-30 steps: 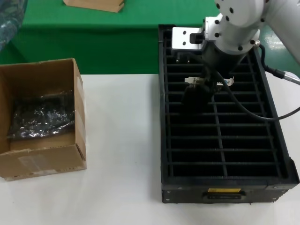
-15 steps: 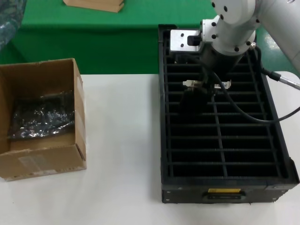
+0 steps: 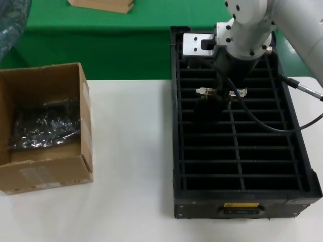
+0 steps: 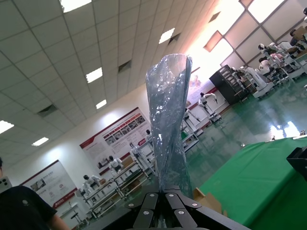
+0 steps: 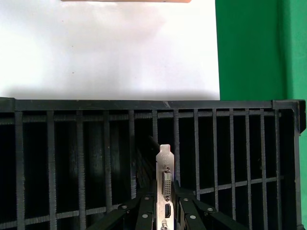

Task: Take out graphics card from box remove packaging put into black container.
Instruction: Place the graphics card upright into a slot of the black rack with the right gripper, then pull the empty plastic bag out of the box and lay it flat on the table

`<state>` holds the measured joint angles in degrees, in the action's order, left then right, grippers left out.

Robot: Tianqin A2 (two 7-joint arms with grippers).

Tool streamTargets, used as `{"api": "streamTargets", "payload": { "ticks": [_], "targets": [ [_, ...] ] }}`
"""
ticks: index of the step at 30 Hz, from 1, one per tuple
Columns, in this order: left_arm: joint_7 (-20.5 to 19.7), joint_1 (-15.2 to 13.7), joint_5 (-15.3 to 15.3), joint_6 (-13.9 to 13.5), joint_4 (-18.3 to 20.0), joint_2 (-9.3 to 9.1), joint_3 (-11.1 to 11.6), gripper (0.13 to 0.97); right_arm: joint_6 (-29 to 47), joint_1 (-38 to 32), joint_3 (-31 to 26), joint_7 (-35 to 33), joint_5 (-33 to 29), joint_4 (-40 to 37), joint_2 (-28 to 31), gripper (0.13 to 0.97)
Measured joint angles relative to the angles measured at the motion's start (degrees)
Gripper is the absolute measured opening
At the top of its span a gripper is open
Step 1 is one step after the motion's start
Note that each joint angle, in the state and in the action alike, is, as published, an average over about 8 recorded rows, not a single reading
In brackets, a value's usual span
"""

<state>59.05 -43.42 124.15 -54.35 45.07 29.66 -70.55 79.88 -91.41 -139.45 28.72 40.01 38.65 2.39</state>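
Right gripper [image 3: 220,93] over the far part of the black container [image 3: 177,151], fingers clamped on the graphics card [image 5: 164,184], which hangs bracket-up above the slots, not yet seated as far as I can judge. Wrist view shows the silver bracket upright between the fingers, roughly parallel to the slot dividers. Step in hand: lower the card into one slot. To do it well: keep the card edge lined up with a single gap, not straddling a divider, descend straight and slow, don't tilt, release only once the board sits down between the walls. Risk: bracket catching on a divider rib.

Left gripper [image 4: 165,203] is raised well away from the black container, fingers closed on the packaging [image 4: 168,124], bag standing up from it.

Box [image 3: 45,126] sits left of the black container, well apart, darker crinkled bags [image 3: 45,126] inside
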Motion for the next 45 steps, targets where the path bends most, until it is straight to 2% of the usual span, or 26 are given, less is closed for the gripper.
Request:
{"api": "streamTargets", "payload": {
  "ticks": [13, 22, 26, 30, 35, 42, 45],
  "targets": [
    [0.0, 0.3, -0.3, 0.2, 0.1, 0.14, -0.2, 0.139, -5.6, -2.1, -2.5, -3.4, 2.6, -8.5, -2.1, 0.188],
    [0.1, 0.3, -0.5, 0.2, -0.3, 0.25, -0.3, 0.139, -9.6, -3.6, -9.3, -4.0, 8.6, -11.9, -2.4, 0.235],
    [0.1, 0.3, -0.4, 0.1, -0.5, 0.33, -0.3, 0.139, -10.5, -4.2, -11.5, -4.0, 10.5, -12.6, -2.4, 0.291],
    [-0.1, 0.3, -0.4, 0.1, -0.5, 0.40, -0.3, 0.139, -10.9, -4.4, -12.3, -4.0, 11.1, -12.8, -2.4, 0.347],
    [-0.5, 0.6, -0.3, 0.1, -0.2, 0.46, -0.3, 0.139, -10.5, -4.0, -11.5, -3.8, 9.9, -12.1, -2.1, 0.365],
    [-3.8, 1.3, -0.2, 0.5, 1.5, 0.69, -0.8, 0.139, -10.5, -3.0, -9.3, -2.3, 7.3, -8.6, -0.5, 0.494],
    [-7.8, 2.0, -0.2, 1.4, 3.3, 1.06, -1.5, 0.139, -11.1, -2.2, -8.1, -0.8, 5.6, -5.5, 1.0, 0.484]
  ]
}}
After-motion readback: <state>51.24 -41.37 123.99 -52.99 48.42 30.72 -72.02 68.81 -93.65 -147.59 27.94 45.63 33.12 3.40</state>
